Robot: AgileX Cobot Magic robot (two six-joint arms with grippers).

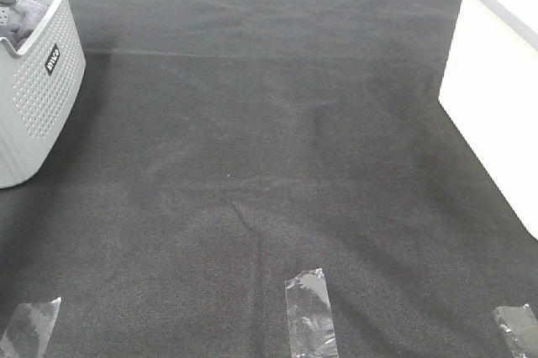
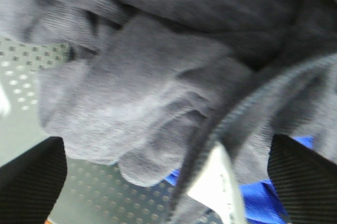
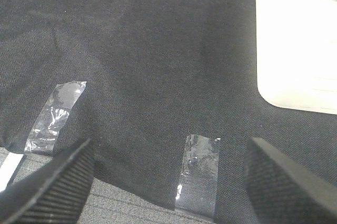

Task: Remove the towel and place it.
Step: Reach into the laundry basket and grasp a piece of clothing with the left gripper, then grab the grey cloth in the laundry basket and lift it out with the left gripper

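The greyish-lavender towel (image 2: 152,92) lies bunched in the grey perforated basket (image 1: 38,97) at the table's far left; a bit of it shows over the rim in the high view (image 1: 23,18). In the left wrist view its stitched hem (image 2: 247,103) and a white label (image 2: 218,176) show. My left gripper (image 2: 168,182) is inside the basket, just above the towel, with the fingers (image 2: 31,182) wide apart and open. My right gripper (image 3: 171,187) is open and empty over the black table cloth (image 1: 269,165) near its front edge. Neither gripper shows clearly in the high view.
A white box (image 1: 492,97) stands at the right edge, also in the right wrist view (image 3: 295,40). Clear tape strips (image 1: 309,312) mark the cloth's front. Something blue (image 2: 258,197) lies under the towel in the basket.
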